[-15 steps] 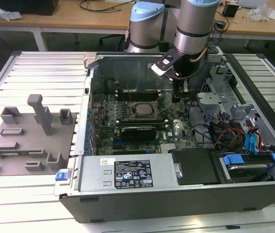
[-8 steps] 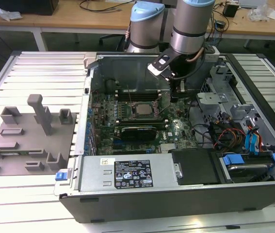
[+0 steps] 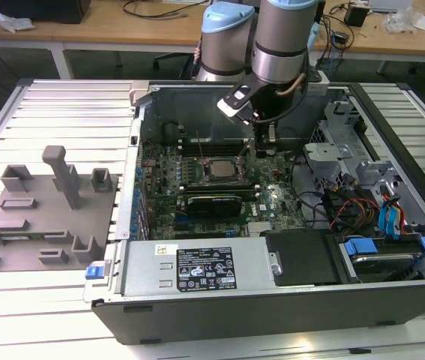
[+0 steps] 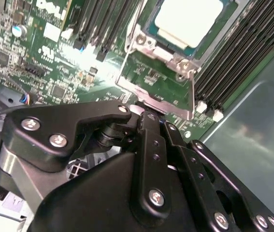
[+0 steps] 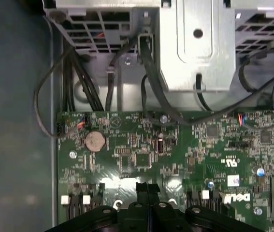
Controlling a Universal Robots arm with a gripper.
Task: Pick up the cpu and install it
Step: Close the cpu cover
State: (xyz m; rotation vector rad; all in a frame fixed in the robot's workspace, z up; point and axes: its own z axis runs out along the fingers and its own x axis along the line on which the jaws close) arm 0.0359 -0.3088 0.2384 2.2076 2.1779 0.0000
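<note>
Nearest us in the exterior view, the case [image 3: 272, 319] lies open on a slatted table [image 3: 47, 322], with its power supply [image 3: 197, 270] along the front wall. Off to that view's left, a grey tray [image 3: 17, 225] of upright blocks rests on the table, apart from the case. Deeper inside, on the green board [image 3: 272, 199], the cpu [image 3: 218, 172] sits flat in its socket [image 4: 144, 43], silvery top up and memory slots [image 4: 233, 53] running alongside. We see the gripper [image 3: 263, 150] hanging over the board, just to the exterior view's right of the cpu. Its fingers are pressed together with nothing between them. In the second wrist view the tips come close to the socket's metal frame, and we cannot tell whether they touch it. Behind, the arm [image 3: 283, 37] rises out of the case, and wooden desks [image 3: 122, 30] strewn with cables stand beyond.
</note>
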